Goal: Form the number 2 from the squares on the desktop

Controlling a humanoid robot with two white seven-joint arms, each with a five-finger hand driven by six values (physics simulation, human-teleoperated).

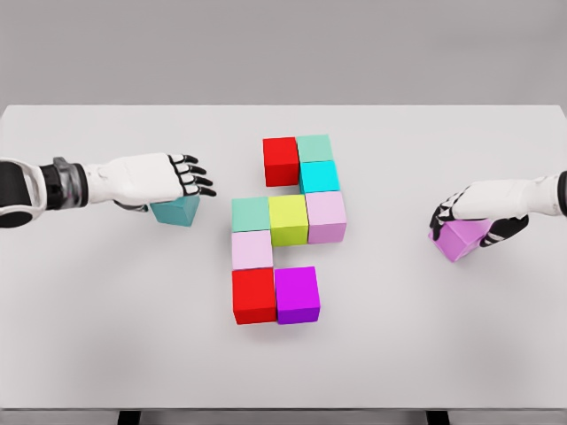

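Observation:
Several coloured cubes sit joined in the middle of the white table [106, 319]: a red cube [280, 160] and a mint one [314, 147] on top, a cyan cube [319, 176] below, then a mint [251, 213], yellow-green [288, 219] and pale pink [326, 215] row, a pale pink cube [252, 250], and a red [253, 295] and purple [297, 294] pair at the bottom. My left hand [182, 177] lies over a teal cube [174, 211], fingers extended. My right hand [461, 217] curls around a violet cube [461, 239] at the right.
The table's front edge runs along the bottom of the view and its far edge meets a grey wall. Bare tabletop lies between the cluster and each hand.

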